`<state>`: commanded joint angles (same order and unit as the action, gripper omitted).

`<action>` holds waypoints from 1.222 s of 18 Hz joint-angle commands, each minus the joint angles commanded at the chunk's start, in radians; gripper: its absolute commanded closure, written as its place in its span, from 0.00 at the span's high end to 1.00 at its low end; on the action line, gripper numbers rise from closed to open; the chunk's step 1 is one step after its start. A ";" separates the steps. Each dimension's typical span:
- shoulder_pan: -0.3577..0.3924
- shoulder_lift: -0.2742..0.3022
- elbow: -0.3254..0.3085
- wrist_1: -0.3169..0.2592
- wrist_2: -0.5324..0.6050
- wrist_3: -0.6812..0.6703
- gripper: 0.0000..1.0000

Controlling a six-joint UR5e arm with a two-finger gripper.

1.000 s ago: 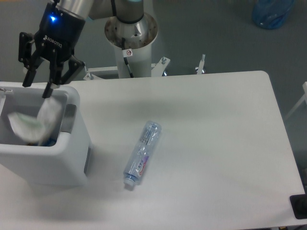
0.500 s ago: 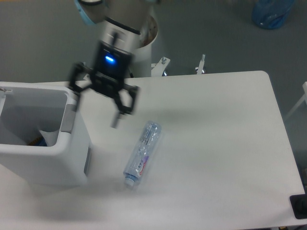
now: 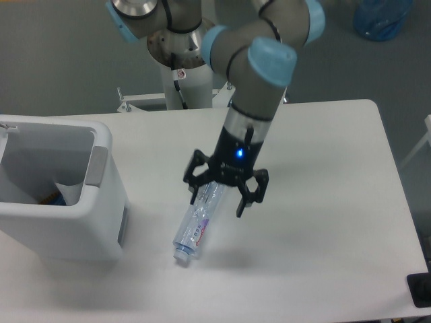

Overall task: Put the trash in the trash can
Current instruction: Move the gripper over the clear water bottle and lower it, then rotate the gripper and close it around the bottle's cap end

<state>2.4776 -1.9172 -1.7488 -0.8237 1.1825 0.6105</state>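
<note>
The clear crushed water bottle (image 3: 196,225) with a blue-and-red label lies on the white table, cap toward the front. My gripper (image 3: 219,203) is open and hangs right over the bottle's upper end, one finger on each side, not closed on it. The white trash can (image 3: 101,222) stands at the left edge of the table. A white piece (image 3: 66,192) shows low inside the can against its grey wall, likely the paper wad.
The robot's base column (image 3: 182,64) stands behind the table's far edge. A blue bag (image 3: 380,19) lies on the floor at the top right. A dark object (image 3: 420,289) sits at the table's front right corner.
The gripper let the white paper fall into the trash can, then swung right and down across the table to hover open over the bottle's upper end. The bottle has not moved.
</note>
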 joint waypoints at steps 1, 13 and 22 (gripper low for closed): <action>-0.017 -0.025 0.009 0.000 0.014 0.000 1.00; -0.183 -0.201 0.141 -0.066 0.172 -0.002 1.00; -0.204 -0.241 0.150 -0.058 0.227 0.003 1.00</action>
<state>2.2734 -2.1582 -1.5984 -0.8821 1.4097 0.6136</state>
